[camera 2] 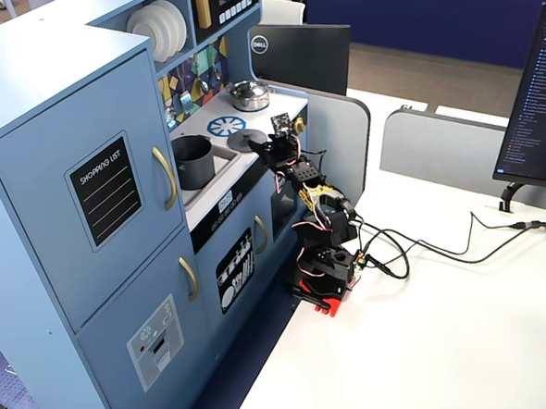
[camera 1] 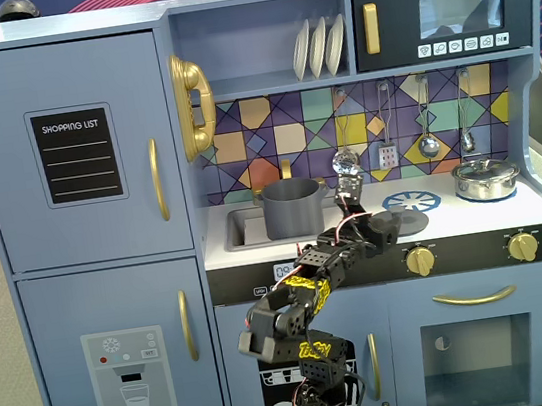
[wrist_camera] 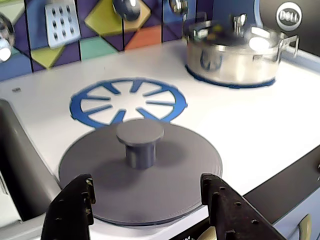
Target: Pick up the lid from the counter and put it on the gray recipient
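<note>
Matte dark-gray plastic, the lid (wrist_camera: 140, 171) lies flat on the white counter (wrist_camera: 240, 125), near the front edge, beside a blue burner print (wrist_camera: 128, 101). It looks light and rigid; its stubby centre knob (wrist_camera: 140, 142) seems the best hold. The gripper (wrist_camera: 145, 210) is spread wide, empty. The gray recipient (camera 1: 292, 207) stands far left, in the sink.

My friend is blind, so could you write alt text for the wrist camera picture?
A flat gray lid with a center knob lies on a white toy-kitchen counter, just beyond the robot's open tool. Behind it are a blue painted burner ring and a shiny steel pot.
</note>
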